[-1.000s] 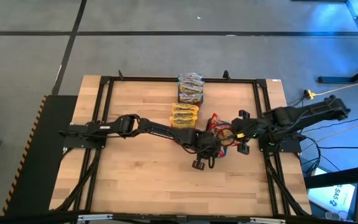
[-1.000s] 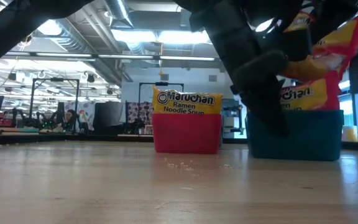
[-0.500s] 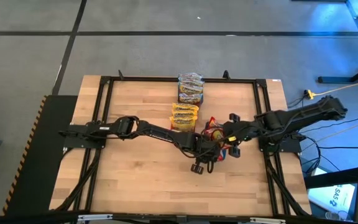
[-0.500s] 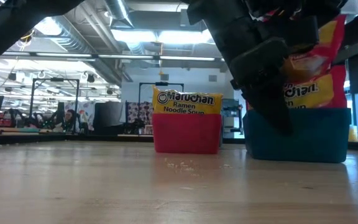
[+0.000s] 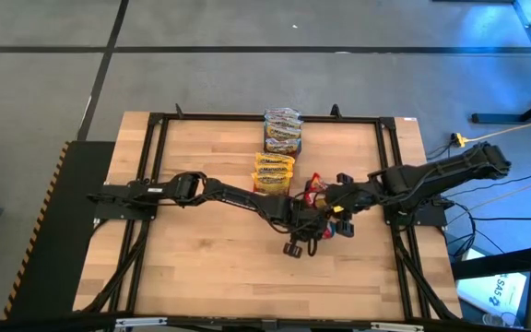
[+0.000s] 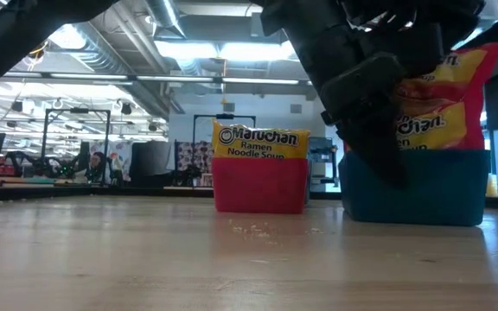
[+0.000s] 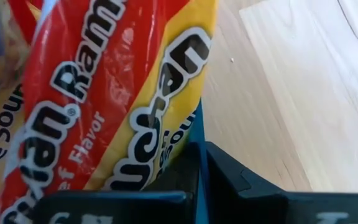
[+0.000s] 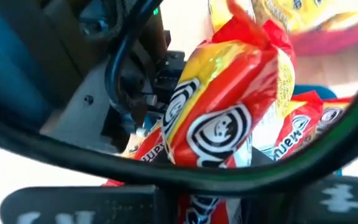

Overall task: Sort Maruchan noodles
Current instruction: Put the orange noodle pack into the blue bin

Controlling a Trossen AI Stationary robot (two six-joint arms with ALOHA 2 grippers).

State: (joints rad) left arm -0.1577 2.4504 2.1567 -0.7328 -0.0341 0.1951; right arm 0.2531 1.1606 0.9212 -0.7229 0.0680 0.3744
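- Grippers meet over the teal bin (image 6: 409,186) at mid-table: my left gripper (image 5: 304,226) hangs at its rim, and its fingers are shut.
- My right gripper (image 5: 328,198) reaches in from the other side, clenched on a red-and-yellow Maruchan packet (image 8: 229,118) above the bin.
- More red-labelled packets (image 7: 98,93) stand upright inside the teal bin.
- Farther back, a red bin (image 6: 259,184) holds a yellow-labelled packet (image 6: 259,142); beyond it, bluish packets (image 5: 283,129) sit near the table's far edge.
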